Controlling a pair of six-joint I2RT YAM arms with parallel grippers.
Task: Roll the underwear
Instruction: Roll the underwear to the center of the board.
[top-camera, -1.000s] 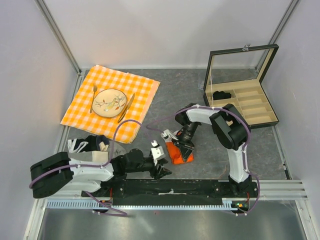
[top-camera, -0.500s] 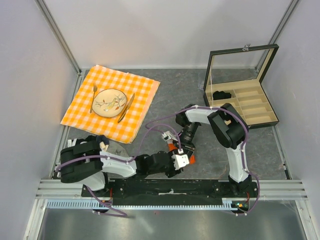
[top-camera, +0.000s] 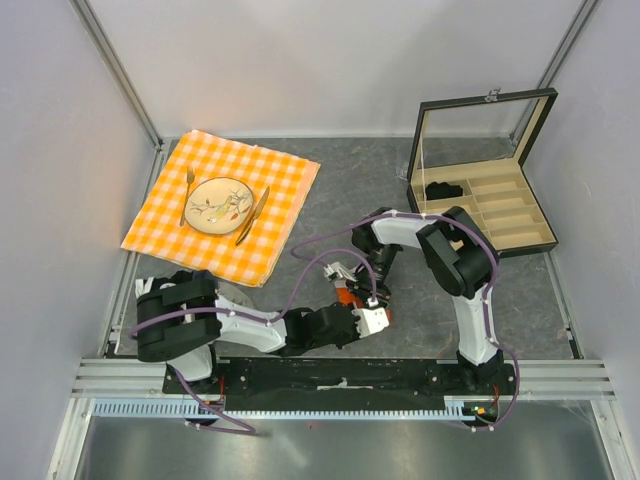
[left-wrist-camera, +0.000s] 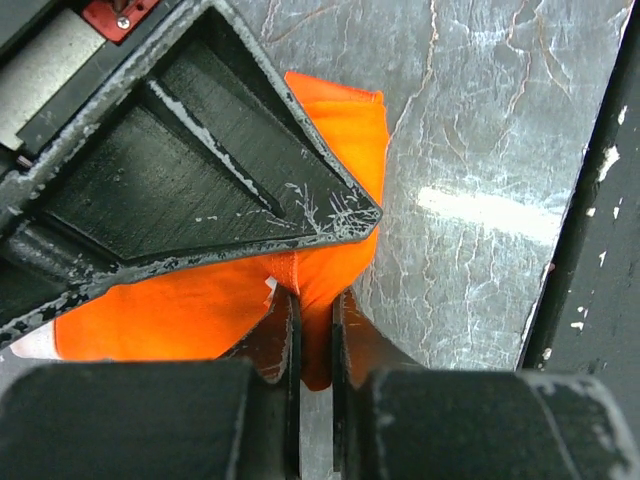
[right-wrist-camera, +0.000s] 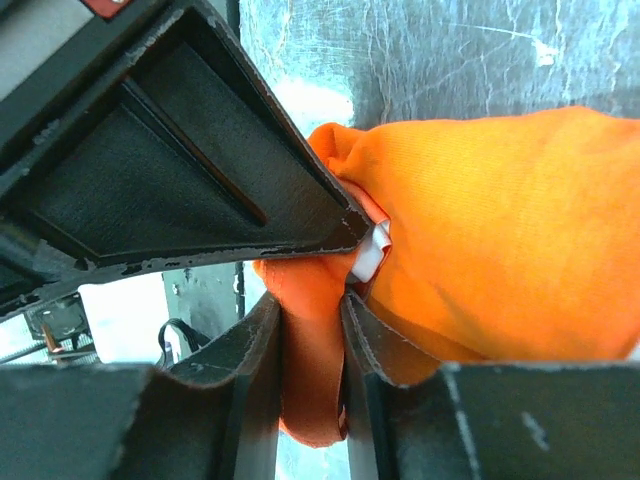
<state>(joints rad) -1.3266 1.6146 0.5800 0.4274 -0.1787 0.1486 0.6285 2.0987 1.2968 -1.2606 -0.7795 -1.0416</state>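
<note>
**Both grippers pinch the orange underwear near the front edge of the table**

View from above: the underwear (top-camera: 346, 294) lies on the grey table (top-camera: 350, 180), a little right of the middle in the lower part of the frame. Only a small orange part of it shows, because both grippers cover it. The left gripper (top-camera: 368, 318) reaches in from the lower left and the right gripper (top-camera: 376, 297) comes down from above; they are just beside each other on the garment. In the upper left lies a checkered cloth (top-camera: 170, 225) with a plate (top-camera: 218, 204) on it. In the upper right stands an open box (top-camera: 500, 225).

Left wrist view: the underwear (left-wrist-camera: 190, 315) fills the lower left and middle of the frame, on the marbled grey surface. The left gripper (left-wrist-camera: 315, 325) has its two fingers (left-wrist-camera: 284, 340) pressed almost together at the bottom centre, with a thin fold of orange fabric between them.

Right wrist view: the underwear (right-wrist-camera: 500, 240) fills the right half of the frame as a thick bundle, with a bit of white trim (right-wrist-camera: 376, 246) near the middle. The right gripper (right-wrist-camera: 312, 340) pinches a fold of the fabric at the bottom centre; the cloth touches both fingers (right-wrist-camera: 262, 360), which stand slightly wider apart than those of the left one.
</note>
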